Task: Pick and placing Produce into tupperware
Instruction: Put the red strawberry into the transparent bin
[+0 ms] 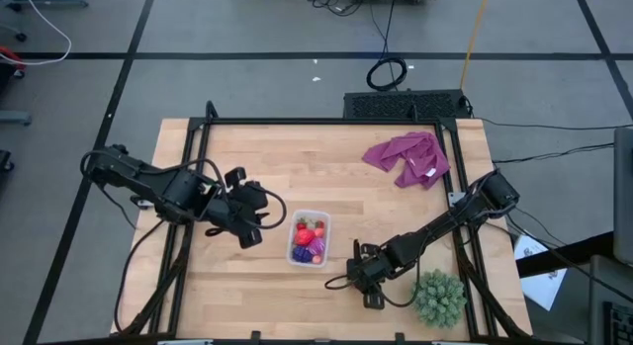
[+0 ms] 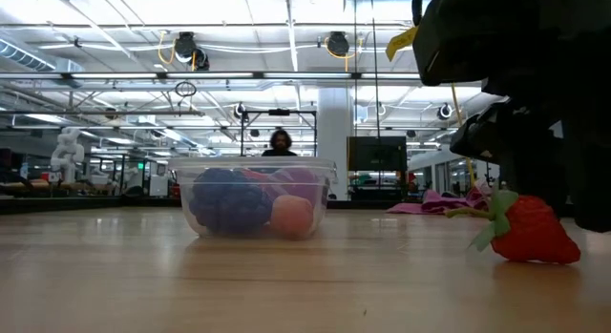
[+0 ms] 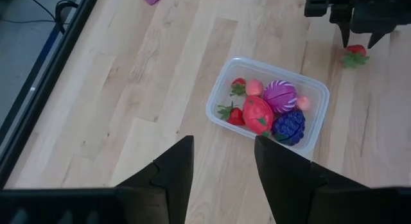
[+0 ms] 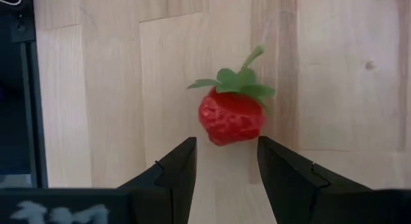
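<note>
While parted, right fingers [image 4: 221,161] flank strawberry [image 4: 230,113] | red, green-leafed, lying free | left fingers [image 3: 221,161] parted, empty

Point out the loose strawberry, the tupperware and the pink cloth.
loose strawberry [image 4: 230,118]: right wrist view, middle of its red body.
tupperware [image 3: 218,95]: left wrist view, clear rim on one long side.
pink cloth [image 1: 407,158]: high view, centre of the crumpled fabric.

Clear tupperware [image 3: 218,99] full of toy produce [image 3: 270,108]; lone red strawberry [image 4: 230,115] apart on wood.
</note>
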`<action>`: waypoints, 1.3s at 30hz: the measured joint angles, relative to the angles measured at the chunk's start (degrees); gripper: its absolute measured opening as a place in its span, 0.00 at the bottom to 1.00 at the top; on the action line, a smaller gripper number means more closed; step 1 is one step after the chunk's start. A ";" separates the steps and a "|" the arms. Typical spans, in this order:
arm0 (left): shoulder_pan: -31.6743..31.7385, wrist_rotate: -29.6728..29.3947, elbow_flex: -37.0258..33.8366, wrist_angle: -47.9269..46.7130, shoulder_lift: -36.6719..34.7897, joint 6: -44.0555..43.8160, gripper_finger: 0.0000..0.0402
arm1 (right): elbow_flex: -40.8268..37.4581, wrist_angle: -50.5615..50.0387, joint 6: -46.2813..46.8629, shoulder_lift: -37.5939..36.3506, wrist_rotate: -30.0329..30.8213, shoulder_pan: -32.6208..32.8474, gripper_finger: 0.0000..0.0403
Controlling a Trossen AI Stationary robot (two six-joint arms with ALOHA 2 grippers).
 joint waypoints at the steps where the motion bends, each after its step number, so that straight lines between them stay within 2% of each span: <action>1: -0.12 -0.01 0.00 0.00 0.00 0.00 0.42 | 0.00 0.00 -0.01 0.00 0.00 -0.03 0.38; 5: -0.24 -0.03 0.00 0.00 0.00 -0.15 0.42 | -0.93 0.62 0.73 -0.11 -0.45 -0.38 0.39; 13: -0.20 -0.10 0.00 -0.02 0.00 -0.13 0.42 | -3.20 3.34 2.11 -0.26 -3.05 -1.79 0.48; 36: -0.20 -0.19 0.00 -0.06 0.00 -0.41 0.42 | -3.39 3.20 1.47 -2.95 -2.46 -3.42 0.47; 39: -0.20 -0.19 0.00 -0.04 0.00 -0.42 0.42 | -3.39 3.04 1.34 -2.95 -0.93 -3.43 0.47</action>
